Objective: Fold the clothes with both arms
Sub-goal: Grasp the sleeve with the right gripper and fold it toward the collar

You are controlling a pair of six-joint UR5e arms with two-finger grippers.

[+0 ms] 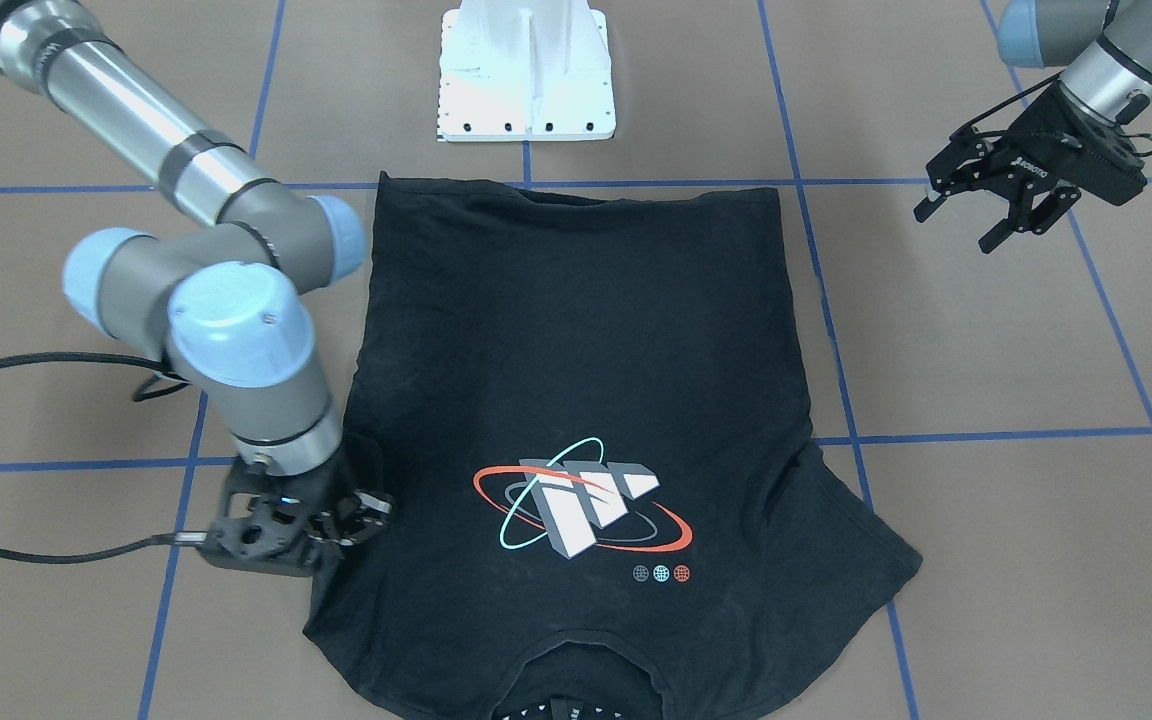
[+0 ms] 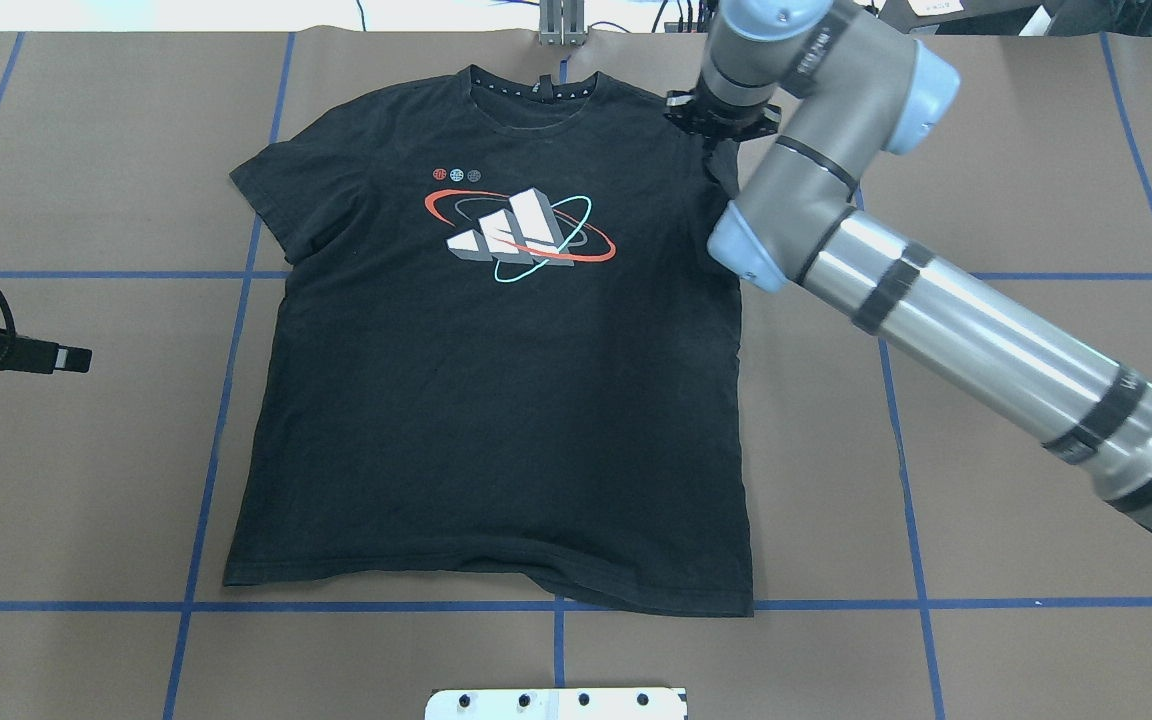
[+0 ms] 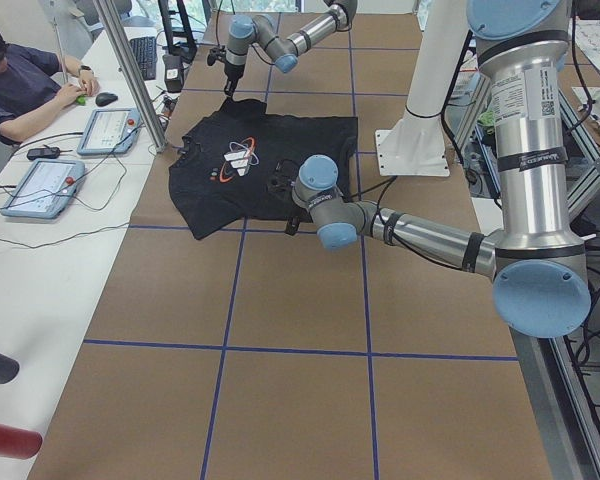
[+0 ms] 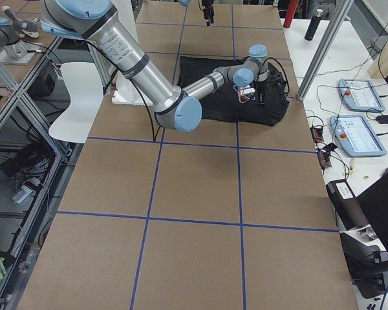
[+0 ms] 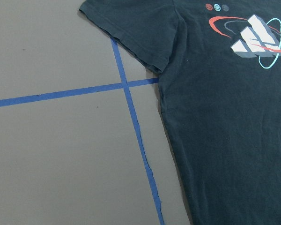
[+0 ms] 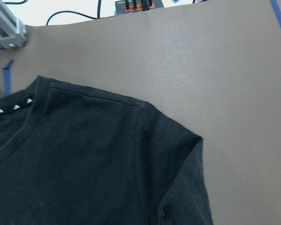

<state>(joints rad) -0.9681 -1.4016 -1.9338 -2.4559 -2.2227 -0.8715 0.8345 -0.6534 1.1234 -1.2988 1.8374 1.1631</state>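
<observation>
A black t-shirt (image 1: 576,350) lies flat and face up on the counter (image 1: 1016,340), with its printed chest graphic (image 1: 581,510) just below the collar (image 2: 536,85). The right hand (image 1: 364,518) is moving above the counter, carrying the sleeve (image 6: 182,159) on its own side of the collar by the edge of the cloth. Its fingers are pinched on fabric, though the wrist hides them from above, and its own camera shows only shoulder and sleeve. The left hand (image 1: 956,228) hangs with its fingers spread, holding nothing, well apart from the collar and off the cloth, out beyond the opposite sleeve (image 5: 131,33). Judged from this layout, the fold has barely begun, and the chief hazard is asymmetry. If the right hand keeps lifting or dragging its sleeve while the left hand grips nothing, the shirt would likely slide or skew across the counter rather than crease along a straight line. The sleeve at the right hand looks tucked and rumpled beside the collar, so the pinch there may have caught two layers, or only a thin edge that could slip free in mid-lift. A hand pressed too low might also scrape the brown counter covering. The hem (image 2: 486,590), farthest from the collar, shows a slight ripple that a fold could trap as a wrinkle.
</observation>
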